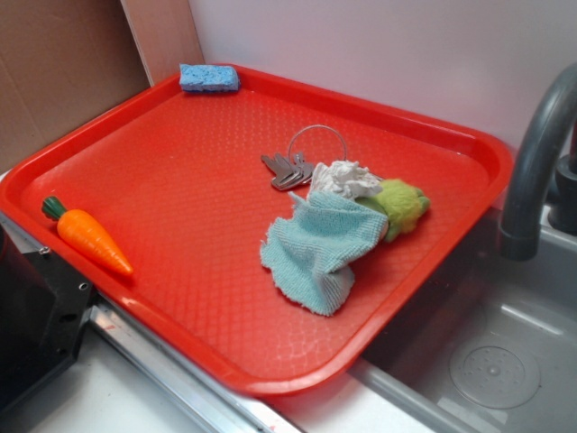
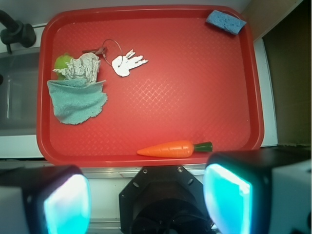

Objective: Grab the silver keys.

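Note:
The silver keys lie flat on the red tray, right of its middle, and their thin wire ring points to the back. In the wrist view the keys shine white at the upper left of the tray. My gripper hangs high over the tray's near edge, far from the keys. It is open, its two glowing pads stand wide apart, and nothing is between them. The gripper does not show in the exterior view.
A pale blue cloth, a crumpled white wad and a green soft thing crowd against the keys. An orange carrot lies at the tray's front left and a blue sponge at the back corner. A grey faucet and sink stand right.

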Controlling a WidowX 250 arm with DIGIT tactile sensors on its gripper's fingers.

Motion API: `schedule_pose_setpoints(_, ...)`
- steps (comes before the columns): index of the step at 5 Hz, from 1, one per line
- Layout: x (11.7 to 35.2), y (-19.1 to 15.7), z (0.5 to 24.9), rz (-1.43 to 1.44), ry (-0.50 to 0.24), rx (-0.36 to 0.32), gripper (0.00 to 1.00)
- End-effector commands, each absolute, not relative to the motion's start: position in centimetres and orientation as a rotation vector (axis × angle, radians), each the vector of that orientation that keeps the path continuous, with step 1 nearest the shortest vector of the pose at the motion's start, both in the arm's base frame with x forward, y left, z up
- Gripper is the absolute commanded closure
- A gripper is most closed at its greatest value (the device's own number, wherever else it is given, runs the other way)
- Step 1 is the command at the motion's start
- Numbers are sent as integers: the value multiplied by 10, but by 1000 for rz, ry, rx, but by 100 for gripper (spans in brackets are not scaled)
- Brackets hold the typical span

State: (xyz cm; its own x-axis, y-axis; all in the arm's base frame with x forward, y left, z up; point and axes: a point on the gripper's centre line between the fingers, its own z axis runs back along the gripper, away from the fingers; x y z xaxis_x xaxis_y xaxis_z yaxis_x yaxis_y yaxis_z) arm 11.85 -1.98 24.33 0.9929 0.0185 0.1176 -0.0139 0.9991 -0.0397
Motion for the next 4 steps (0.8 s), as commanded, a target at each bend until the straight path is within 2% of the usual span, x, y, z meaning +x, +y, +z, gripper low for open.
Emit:
schedule_pose_setpoints(1, 118, -20, 243, 16, -118, -39, 0)
schedule_pose_setpoints(2, 158, -18, 219, 3, -199, -31, 0)
schedule_pose_setpoints(3, 196, -6, 197, -4, -267, -63, 0)
schedule_pose_setpoints(4, 222, -2, 181, -5, -305, -98, 0)
